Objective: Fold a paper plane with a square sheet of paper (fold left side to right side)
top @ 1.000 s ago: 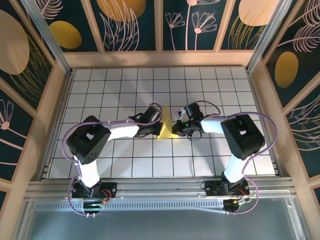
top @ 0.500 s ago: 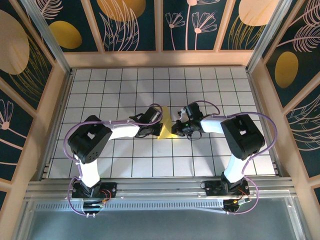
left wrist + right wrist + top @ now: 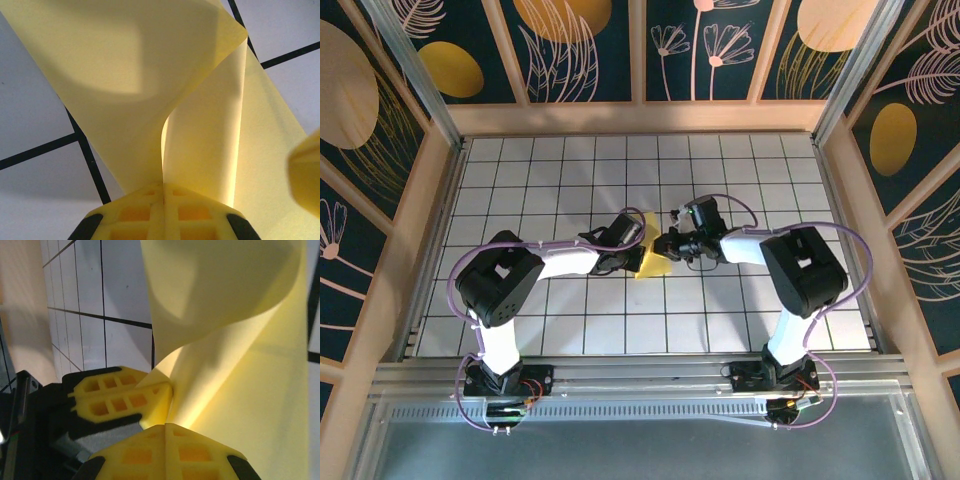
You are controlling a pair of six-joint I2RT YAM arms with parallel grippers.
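The square sheet of paper (image 3: 654, 262) is yellow and lies partly folded on the white grid table (image 3: 570, 180) at its centre. One flap curls up off the tiles. My left gripper (image 3: 639, 243) is shut on the sheet (image 3: 150, 75) at its left side, and the paper rises straight out of the closed fingertips (image 3: 145, 200). My right gripper (image 3: 666, 243) is shut but empty, above the same sheet (image 3: 235, 340). Its tips nearly touch the left gripper's yellow fingers (image 3: 117, 395). The lower layer lies flat on the tiles (image 3: 270, 130).
Wooden side walls (image 3: 410, 230) and painted dark panels (image 3: 580, 50) enclose the table. An aluminium rail (image 3: 640, 375) with both arm bases runs along the near edge. Both arms reach inward and meet over the middle tiles.
My right gripper has moved left, closer to the left gripper. The left arm has held still.
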